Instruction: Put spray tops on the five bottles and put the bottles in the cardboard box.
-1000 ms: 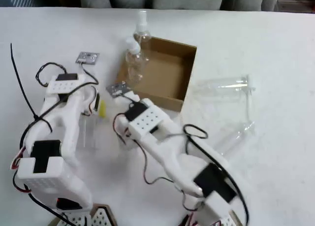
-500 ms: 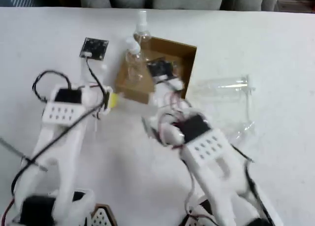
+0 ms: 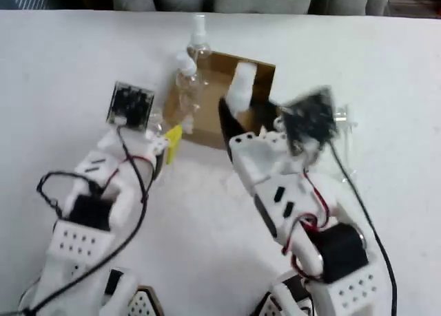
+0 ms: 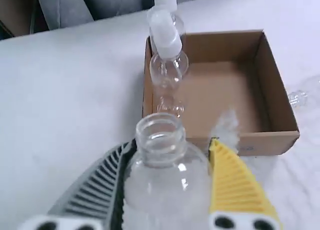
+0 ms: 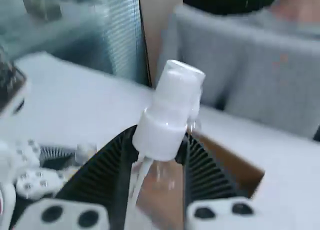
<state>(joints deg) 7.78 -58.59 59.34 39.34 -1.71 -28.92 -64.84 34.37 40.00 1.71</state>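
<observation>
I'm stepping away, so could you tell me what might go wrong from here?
The spray top in the right gripper has a thin dip tube that could miss the narrow neck of the open bottle in the left gripper. The two capped bottles at the corner of the cardboard box could be knocked over.

The high camera looks steeply down over the worktop (image 3: 386, 68). The left wrist camera, close behind the left hand (image 4: 165, 157), faces the cardboard box (image 4: 272, 89) beyond it, which the high view shares. The right wrist camera looks level past the right hand (image 5: 159, 145).
</observation>
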